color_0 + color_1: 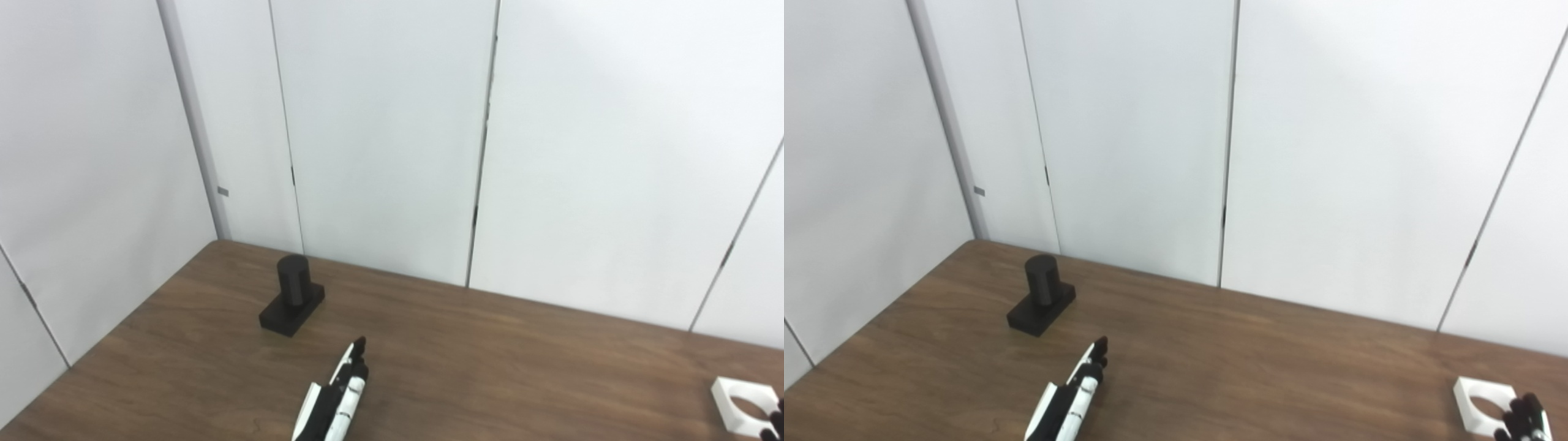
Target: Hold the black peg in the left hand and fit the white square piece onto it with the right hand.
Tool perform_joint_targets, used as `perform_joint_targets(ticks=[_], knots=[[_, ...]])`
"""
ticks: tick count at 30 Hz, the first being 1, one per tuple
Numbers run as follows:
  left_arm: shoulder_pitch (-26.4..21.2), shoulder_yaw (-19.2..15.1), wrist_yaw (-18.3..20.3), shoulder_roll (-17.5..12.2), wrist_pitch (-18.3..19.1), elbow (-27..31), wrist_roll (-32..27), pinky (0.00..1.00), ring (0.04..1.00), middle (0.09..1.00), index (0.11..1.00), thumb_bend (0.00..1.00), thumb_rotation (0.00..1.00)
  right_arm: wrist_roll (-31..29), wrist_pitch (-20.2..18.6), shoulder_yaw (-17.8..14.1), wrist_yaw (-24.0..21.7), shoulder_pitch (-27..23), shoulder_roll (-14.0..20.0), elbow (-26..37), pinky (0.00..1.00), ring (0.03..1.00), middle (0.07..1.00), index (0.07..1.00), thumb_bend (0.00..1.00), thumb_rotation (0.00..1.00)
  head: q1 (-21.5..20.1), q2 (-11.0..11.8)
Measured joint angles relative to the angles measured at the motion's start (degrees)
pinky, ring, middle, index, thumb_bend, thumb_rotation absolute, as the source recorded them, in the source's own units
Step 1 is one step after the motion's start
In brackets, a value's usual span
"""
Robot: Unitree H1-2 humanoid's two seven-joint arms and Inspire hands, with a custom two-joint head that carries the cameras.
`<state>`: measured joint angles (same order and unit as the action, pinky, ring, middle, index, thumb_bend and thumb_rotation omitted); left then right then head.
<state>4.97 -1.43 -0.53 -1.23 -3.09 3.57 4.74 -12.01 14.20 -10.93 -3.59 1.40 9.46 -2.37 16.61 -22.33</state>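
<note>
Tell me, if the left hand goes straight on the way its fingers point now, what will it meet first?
Probably nothing. The left hand points up and slightly right, so its line passes right of the black peg over bare table toward the wall panels. Depth is unclear.

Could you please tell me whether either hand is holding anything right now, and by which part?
Nothing is held: the left hand is short of the black peg; the right hand is at the white square piece, ungrasped.

Peg far left on table (near corner), square piece far right, well apart
</note>
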Motion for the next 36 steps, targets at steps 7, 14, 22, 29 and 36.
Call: perform_joint_targets(ticks=[7,14,22,29,36], knots=[[-0.1,0.4,-0.6,0.0,0.0,-0.4,0.5,0.99,1.000,1.000,1.000,0.55,0.99,1.1,0.0,-0.3,1.3,0.0,-0.3,0.0,1.00,0.990,0.934,1.000,0.67,1.00,-0.3,0.2],[-0.1,1.2,-1.2,-0.5,0.1,-0.3,2.8,1.00,1.000,1.000,1.000,0.46,0.84,1.2,0.1,-0.1,1.6,-0.1,-0.3,0.0,1.00,0.995,0.952,1.000,0.72,1.00,-1.1,-0.1],[1.1,2.8,-6.6,0.0,5.4,3.1,16.9,0.94,0.941,0.944,0.982,0.80,0.37,0.1,-0.2,0.3,0.4,-0.4,-0.3,-0.1,1.00,1.000,0.981,1.000,0.72,1.00,-0.2,-0.2],[1.5,0.4,-7.4,-1.5,13.8,8.7,24.8,0.80,0.874,0.910,0.935,0.90,0.32,-0.5,-0.1,0.5,-0.6,-0.4,-0.3,-0.1,1.00,1.000,0.983,1.000,0.77,1.00,0.2,-0.5],[-1.9,-2.7,-13.1,-9.5,16.5,5.1,35.3,0.86,0.906,0.937,0.943,0.91,0.49,0.4,0.1,0.4,-0.6,-0.2,-0.1,-0.2,1.00,1.000,0.978,1.000,0.78,1.00,-0.3,-0.5]])
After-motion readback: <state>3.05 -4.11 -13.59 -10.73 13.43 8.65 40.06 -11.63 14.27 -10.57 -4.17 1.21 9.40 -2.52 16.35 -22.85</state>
